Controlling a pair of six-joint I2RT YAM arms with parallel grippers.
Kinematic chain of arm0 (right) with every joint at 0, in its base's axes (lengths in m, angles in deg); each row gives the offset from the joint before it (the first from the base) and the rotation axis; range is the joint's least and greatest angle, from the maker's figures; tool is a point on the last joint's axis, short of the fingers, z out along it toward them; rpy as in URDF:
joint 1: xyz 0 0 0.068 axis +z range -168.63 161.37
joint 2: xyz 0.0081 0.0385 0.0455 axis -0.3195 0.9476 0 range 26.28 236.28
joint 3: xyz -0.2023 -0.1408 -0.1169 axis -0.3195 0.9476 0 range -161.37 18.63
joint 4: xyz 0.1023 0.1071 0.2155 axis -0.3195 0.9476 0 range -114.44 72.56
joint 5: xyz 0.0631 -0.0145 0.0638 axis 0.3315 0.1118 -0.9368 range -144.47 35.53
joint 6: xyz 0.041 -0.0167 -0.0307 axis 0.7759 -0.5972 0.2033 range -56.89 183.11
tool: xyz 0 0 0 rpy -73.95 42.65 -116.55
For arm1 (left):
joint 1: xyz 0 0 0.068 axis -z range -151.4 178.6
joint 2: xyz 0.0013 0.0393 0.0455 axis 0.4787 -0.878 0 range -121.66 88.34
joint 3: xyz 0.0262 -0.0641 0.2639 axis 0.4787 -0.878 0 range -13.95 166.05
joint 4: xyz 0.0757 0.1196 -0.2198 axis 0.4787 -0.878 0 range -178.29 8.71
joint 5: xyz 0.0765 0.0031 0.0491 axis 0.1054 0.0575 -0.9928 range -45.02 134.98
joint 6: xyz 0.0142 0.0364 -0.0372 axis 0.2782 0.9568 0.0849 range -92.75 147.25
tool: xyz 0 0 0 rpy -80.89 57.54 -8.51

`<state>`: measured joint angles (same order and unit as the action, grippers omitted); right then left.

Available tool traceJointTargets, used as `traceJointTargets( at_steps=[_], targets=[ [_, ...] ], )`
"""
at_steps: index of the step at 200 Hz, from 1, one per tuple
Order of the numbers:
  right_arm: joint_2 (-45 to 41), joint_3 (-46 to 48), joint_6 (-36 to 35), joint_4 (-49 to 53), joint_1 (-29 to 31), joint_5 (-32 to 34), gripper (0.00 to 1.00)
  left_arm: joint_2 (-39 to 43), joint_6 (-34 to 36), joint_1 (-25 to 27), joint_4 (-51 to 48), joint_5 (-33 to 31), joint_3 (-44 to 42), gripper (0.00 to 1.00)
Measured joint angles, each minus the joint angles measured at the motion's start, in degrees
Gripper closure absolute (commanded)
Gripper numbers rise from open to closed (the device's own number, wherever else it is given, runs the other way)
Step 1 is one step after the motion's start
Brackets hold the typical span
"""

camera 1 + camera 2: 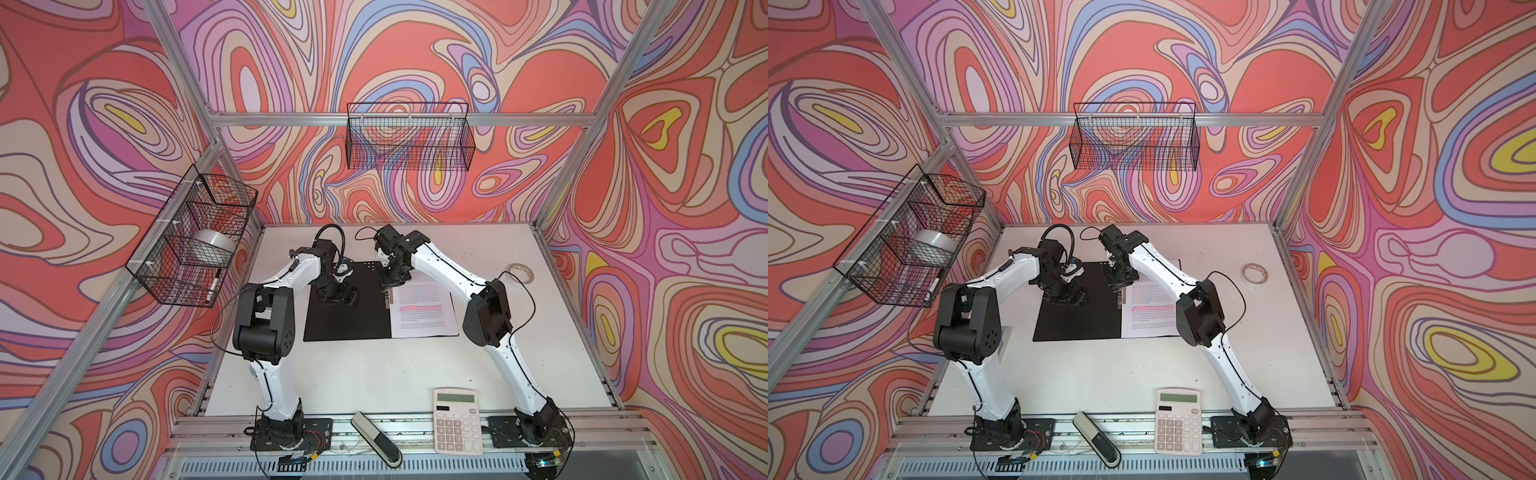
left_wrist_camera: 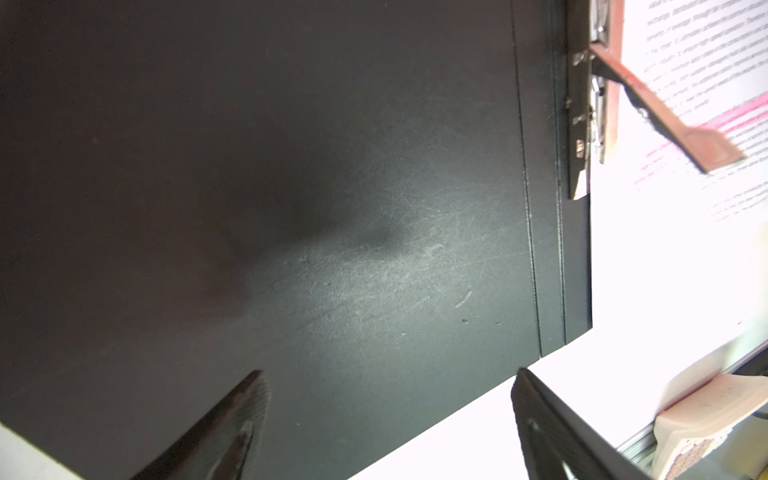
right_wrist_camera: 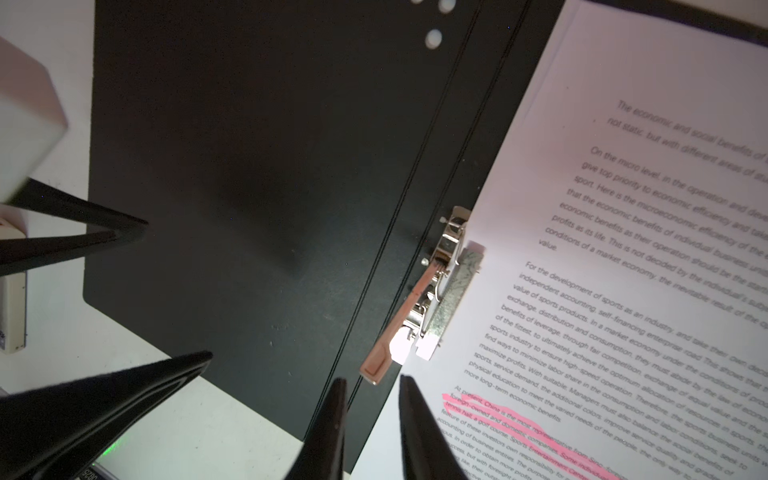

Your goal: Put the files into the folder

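The folder [image 1: 345,316] [image 1: 1075,324] lies open on the table, black inside up. The files [image 1: 422,311] [image 1: 1150,316], white printed sheets with pink highlighted lines, lie on its right half with their edge at the metal spine clip [image 3: 440,291]. The clip's copper-coloured lever [image 3: 399,332] [image 2: 665,120] stands tilted up. My right gripper [image 3: 372,379] [image 1: 390,284] hovers over the spine, its jaws a narrow gap apart with nothing between them and the lever's tip just beyond its fingertips. My left gripper [image 2: 390,371] [image 1: 338,297] is wide open over the black left flap [image 2: 291,208], holding nothing.
A white calculator [image 1: 459,419] and a stapler lie at the front edge. A tape roll [image 1: 521,274] sits at the right rear. Wire baskets hang on the left wall [image 1: 195,241] and the back wall [image 1: 409,137].
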<state>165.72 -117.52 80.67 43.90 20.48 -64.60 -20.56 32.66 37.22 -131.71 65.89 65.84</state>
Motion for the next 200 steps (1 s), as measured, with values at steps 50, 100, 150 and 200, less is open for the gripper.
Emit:
traceJointTargets(
  at_steps=[50, 100, 150, 200],
  targets=[
    [1.9, -1.3, -0.4, 0.6, 0.1, -0.1, 0.77, -0.7, 0.0, 0.0, 0.0, 0.0, 0.0, 0.08],
    [3.2, -1.3, -0.7, 2.0, 0.2, 1.2, 0.78, -0.8, 0.0, 0.0, 0.0, 0.0, 0.0, 0.08],
    [3.2, -1.6, -0.9, 2.4, 0.2, 1.8, 0.77, -0.9, 0.4, 0.0, 0.0, 0.0, 0.0, 0.08],
    [3.2, -2.6, -1.0, 2.4, 0.2, 1.5, 0.76, -0.9, 0.4, 0.0, 0.0, 0.0, 0.0, 0.08]
  ],
)
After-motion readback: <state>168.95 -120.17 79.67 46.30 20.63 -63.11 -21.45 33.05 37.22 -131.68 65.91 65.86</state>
